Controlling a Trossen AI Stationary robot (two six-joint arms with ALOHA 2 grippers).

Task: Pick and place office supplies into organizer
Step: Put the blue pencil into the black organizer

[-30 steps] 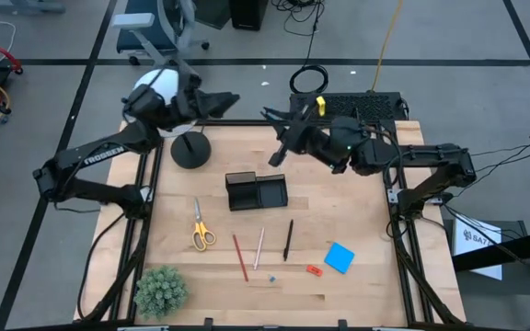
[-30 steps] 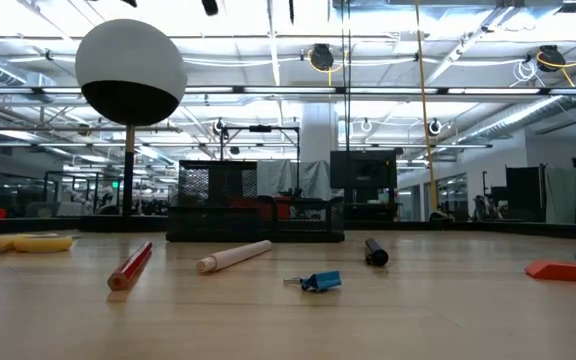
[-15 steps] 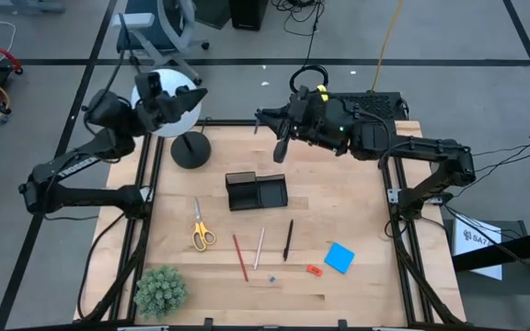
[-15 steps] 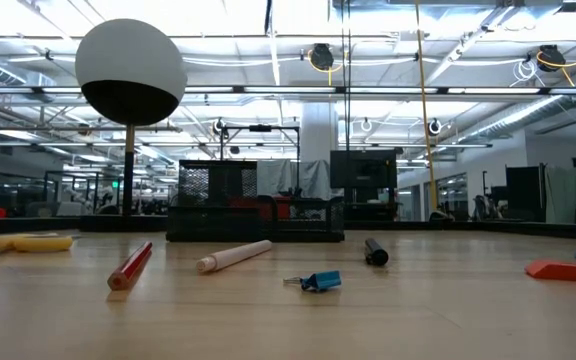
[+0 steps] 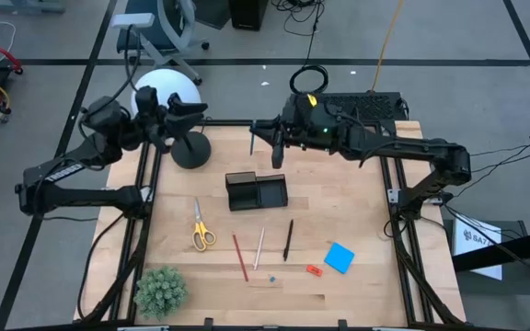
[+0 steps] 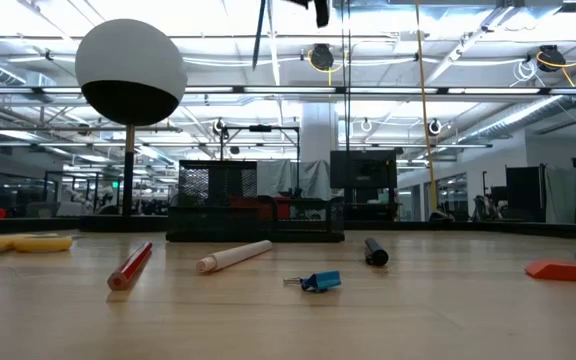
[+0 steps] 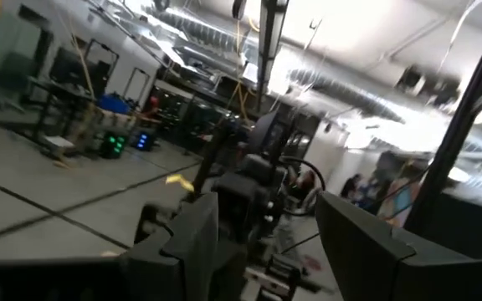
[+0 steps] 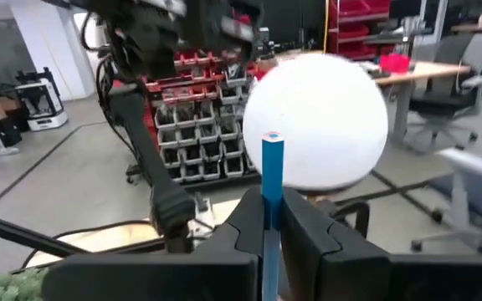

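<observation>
My right gripper (image 5: pixel 263 129) is raised over the table's far side, behind the black divided organizer (image 5: pixel 256 191), and is shut on a blue pencil (image 8: pixel 272 167). My left gripper (image 7: pixel 266 251) is open in the air beside the lamp globe (image 5: pixel 159 90) and touches nothing. Lying flat on the table are yellow-handled scissors (image 5: pixel 201 226), a red pencil (image 5: pixel 239 257), a pale pencil (image 5: pixel 259 248), a black pen (image 5: pixel 288 239), a blue note pad (image 5: pixel 339 257) and a red-orange piece (image 5: pixel 314 270). My right gripper pinches the blue pencil's shaft (image 8: pixel 272 194) between its two fingers (image 8: pixel 249 219), which lie across it. The fingers come roughly level, pointing toward the table's left. The pencil is lifted clear and near upright; its lower length (image 6: pixel 260 30) hangs high above the table.
The lamp's round black base (image 5: pixel 190 149) stands left of the organizer at the far edge. A green plant (image 5: pixel 161 291) sits at the near left corner. A small blue piece (image 6: pixel 318 281) lies near the pencils. The wood is bare between the organizer and the right edge.
My right gripper has moved down and turned, and the pencil now reaches farther down into the low view. My left gripper has drawn back toward the table's left, away from the right gripper. The things on the table have stayed where they were.
</observation>
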